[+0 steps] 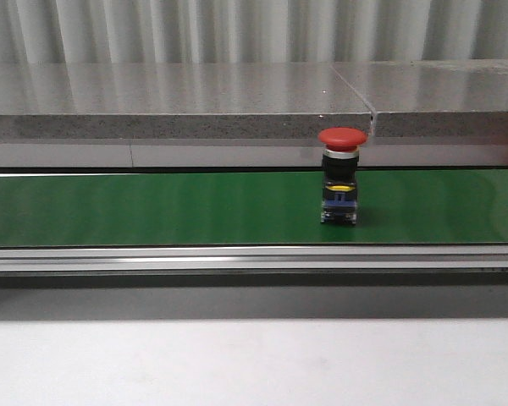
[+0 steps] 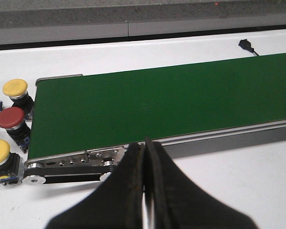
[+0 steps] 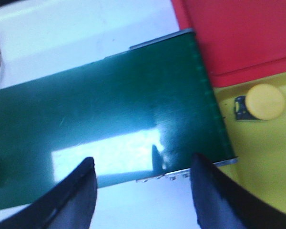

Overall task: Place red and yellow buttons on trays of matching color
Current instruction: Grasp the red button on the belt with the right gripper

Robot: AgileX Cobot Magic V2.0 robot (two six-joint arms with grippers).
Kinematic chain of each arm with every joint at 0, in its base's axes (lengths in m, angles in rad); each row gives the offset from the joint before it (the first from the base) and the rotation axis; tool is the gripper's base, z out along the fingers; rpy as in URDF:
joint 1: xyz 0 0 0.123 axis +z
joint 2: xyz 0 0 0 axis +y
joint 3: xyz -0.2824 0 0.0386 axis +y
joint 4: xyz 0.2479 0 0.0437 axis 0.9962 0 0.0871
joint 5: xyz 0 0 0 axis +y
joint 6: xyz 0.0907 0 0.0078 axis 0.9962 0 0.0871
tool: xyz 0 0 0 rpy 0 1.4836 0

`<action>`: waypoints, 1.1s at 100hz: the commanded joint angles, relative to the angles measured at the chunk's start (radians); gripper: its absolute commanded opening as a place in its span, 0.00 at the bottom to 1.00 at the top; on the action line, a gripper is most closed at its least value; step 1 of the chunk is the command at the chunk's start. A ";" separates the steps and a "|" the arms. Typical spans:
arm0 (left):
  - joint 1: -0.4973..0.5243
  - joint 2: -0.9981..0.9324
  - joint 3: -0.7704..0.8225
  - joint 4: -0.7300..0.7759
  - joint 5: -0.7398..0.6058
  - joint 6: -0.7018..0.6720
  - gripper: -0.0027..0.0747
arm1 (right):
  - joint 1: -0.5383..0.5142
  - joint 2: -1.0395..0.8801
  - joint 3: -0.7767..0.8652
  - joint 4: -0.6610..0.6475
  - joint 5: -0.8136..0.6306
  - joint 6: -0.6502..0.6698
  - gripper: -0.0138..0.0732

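Neither gripper shows in the front view, where a red button (image 1: 342,173) stands upright on the green belt (image 1: 152,207), cap up. Left gripper (image 2: 146,191): jaws pressed together at the belt's near edge, empty. Right gripper (image 3: 143,191): jaws wide apart, empty; a yellow button (image 3: 262,102) rests on the yellow tray (image 3: 257,162) beside the red tray (image 3: 238,33).

Behind everything we see a pale corrugated wall (image 1: 237,30) of vertical ribs. In front of it runs a long speckled grey stone ledge (image 1: 169,101), glossy on top, with a seam (image 1: 356,89) towards the right. Nearer to us lies the white worktop (image 1: 254,364), shadowed along the belt, and a black cable end (image 2: 247,46) rests on it
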 commanded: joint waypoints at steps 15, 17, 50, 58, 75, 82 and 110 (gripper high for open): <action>-0.009 0.007 -0.026 -0.013 -0.074 -0.001 0.01 | 0.156 -0.027 -0.021 0.009 0.004 -0.041 0.77; -0.009 0.007 -0.026 -0.013 -0.074 -0.001 0.01 | 0.165 -0.027 -0.021 0.013 0.001 -0.041 0.80; -0.009 0.007 -0.026 -0.013 -0.074 -0.001 0.01 | 0.321 0.049 -0.047 0.089 0.064 -0.116 0.86; -0.009 0.007 -0.026 -0.013 -0.074 -0.001 0.01 | 0.351 0.096 -0.077 0.144 0.106 -0.177 0.86; -0.009 0.007 -0.026 -0.013 -0.074 -0.001 0.01 | 0.419 0.178 -0.123 0.177 0.105 -0.216 0.86; -0.009 0.007 -0.026 -0.013 -0.074 -0.001 0.01 | 0.431 0.200 -0.125 0.177 0.080 -0.216 0.86; -0.009 0.007 -0.026 -0.013 -0.074 -0.001 0.01 | 0.432 0.285 -0.125 0.175 -0.049 -0.225 0.86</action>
